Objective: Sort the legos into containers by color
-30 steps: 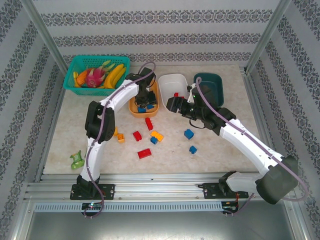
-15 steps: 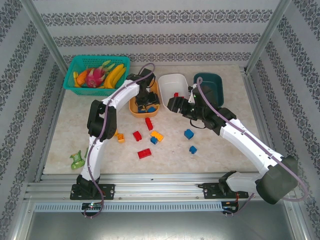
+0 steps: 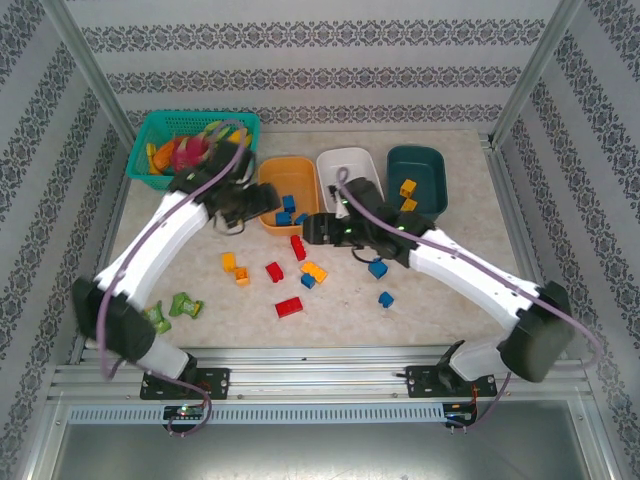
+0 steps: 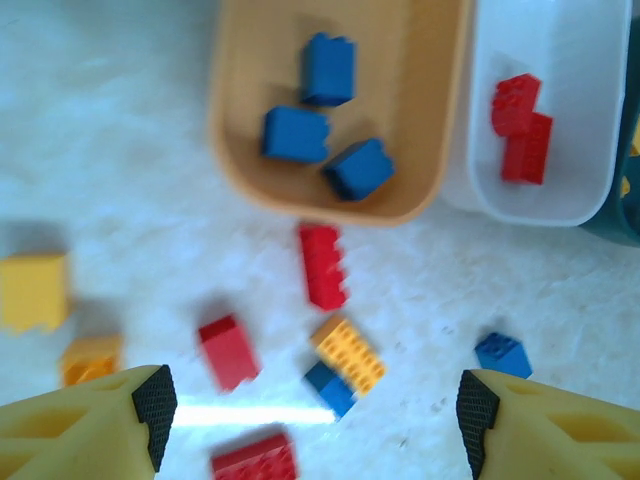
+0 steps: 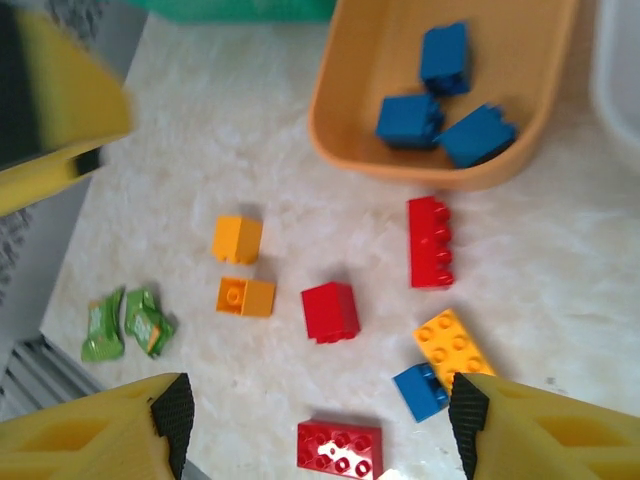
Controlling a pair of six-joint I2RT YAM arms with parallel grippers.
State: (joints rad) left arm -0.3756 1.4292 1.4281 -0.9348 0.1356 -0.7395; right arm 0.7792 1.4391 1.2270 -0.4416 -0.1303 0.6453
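Your left gripper (image 4: 315, 405) and right gripper (image 5: 320, 412), both open and empty, hover over the same loose legos (image 3: 274, 271) mid-frame; reaching together they could collide, though blur obscures their spacing.

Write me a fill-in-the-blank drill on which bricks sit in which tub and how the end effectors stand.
1. The orange tub holds three bricks coloured ___.
2. The middle tub, holding red bricks, is coloured ___.
3. The dark teal tub holds legos coloured ___.
4. The left end effector and the right end effector each stand ___, with nothing between the jaws.

Missing words: blue; white; yellow; open.
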